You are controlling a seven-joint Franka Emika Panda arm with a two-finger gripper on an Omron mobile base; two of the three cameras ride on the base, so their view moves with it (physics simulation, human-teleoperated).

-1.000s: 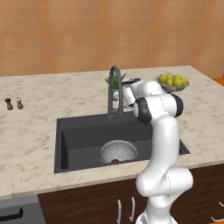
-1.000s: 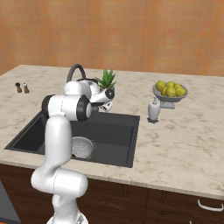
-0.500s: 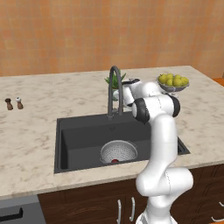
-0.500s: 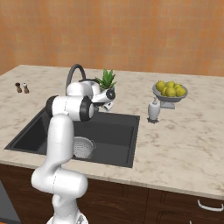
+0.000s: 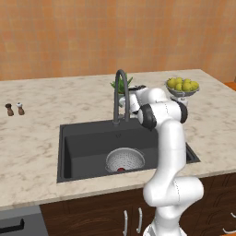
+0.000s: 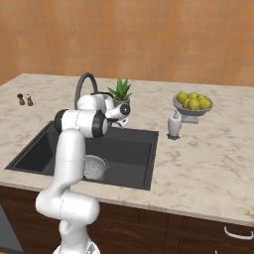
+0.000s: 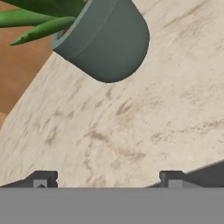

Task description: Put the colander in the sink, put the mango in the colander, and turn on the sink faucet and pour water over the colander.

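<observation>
The silver perforated colander (image 5: 125,160) sits on the floor of the dark sink (image 5: 87,143), near its front. A small dark red mango (image 5: 120,169) lies inside the colander. The dark gooseneck sink faucet (image 5: 119,94) rises behind the basin, and no water shows at its spout. My gripper (image 5: 130,102) hovers just right of the faucet's stem, above the basin's back edge. In the hand view the gripper (image 7: 106,179) is open, fingertips (image 7: 41,179) wide apart with only marbled counter between them. From the right, the arm hides part of the colander (image 6: 95,166).
A potted plant (image 7: 105,41) in a grey-green pot stands right behind the faucet, close ahead of the hand. A soap dispenser (image 6: 174,125) and a footed bowl of yellow fruit (image 6: 192,103) stand to the right. Two small shakers (image 5: 14,109) sit at far left.
The arm has edged slightly toward the faucet. Colander and mango have not moved.
</observation>
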